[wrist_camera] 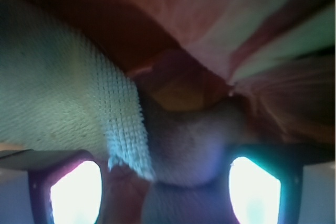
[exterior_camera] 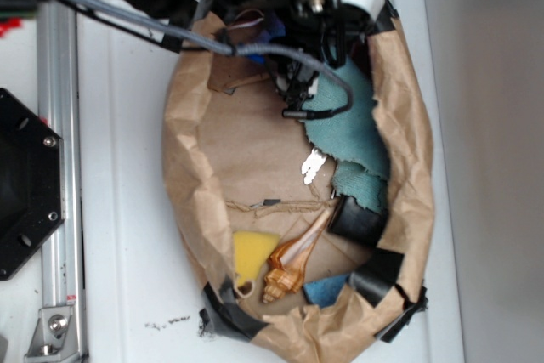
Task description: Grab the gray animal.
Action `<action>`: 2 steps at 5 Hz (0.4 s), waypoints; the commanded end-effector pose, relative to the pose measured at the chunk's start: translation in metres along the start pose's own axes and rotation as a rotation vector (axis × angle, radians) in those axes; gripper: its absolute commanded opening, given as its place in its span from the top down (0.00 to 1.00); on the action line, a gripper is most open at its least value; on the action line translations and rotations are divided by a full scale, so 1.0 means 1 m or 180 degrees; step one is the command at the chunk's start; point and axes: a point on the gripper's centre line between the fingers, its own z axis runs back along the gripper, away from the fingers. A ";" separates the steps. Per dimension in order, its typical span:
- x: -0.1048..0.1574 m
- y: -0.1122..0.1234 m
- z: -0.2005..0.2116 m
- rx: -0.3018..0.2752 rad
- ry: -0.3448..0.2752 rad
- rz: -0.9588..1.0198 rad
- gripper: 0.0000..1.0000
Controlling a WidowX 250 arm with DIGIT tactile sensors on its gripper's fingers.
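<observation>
In the wrist view a rounded dark gray soft mass, the gray animal (wrist_camera: 197, 142), lies between my fingers and a little ahead of them. The fringed edge of the teal cloth (wrist_camera: 68, 93) overlaps its left side. My gripper (wrist_camera: 165, 192) is open, both fingers (wrist_camera: 76, 192) wide apart with the toy's near end in the gap and neither pad touching it. In the exterior view my gripper (exterior_camera: 299, 99) hangs low at the top of the brown paper-lined basin (exterior_camera: 191, 167), at the left edge of the teal cloth (exterior_camera: 353, 138). The gray animal is hidden there.
A black boxy block (exterior_camera: 357, 220) sits below the cloth, and a small white piece (exterior_camera: 313, 165) lies beside it. A yellow wedge (exterior_camera: 253, 252), an amber striped toy (exterior_camera: 293, 265) and a blue piece (exterior_camera: 325, 289) lie at the basin's near end. Black tape (exterior_camera: 229, 312) holds the rim. A metal rail (exterior_camera: 58, 167) runs along the left.
</observation>
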 end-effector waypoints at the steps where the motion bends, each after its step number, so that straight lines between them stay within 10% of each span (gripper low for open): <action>1: 0.005 -0.015 -0.026 -0.0057 0.0164 -0.0175 1.00; 2: 0.004 -0.018 -0.020 -0.0175 0.0148 -0.0199 1.00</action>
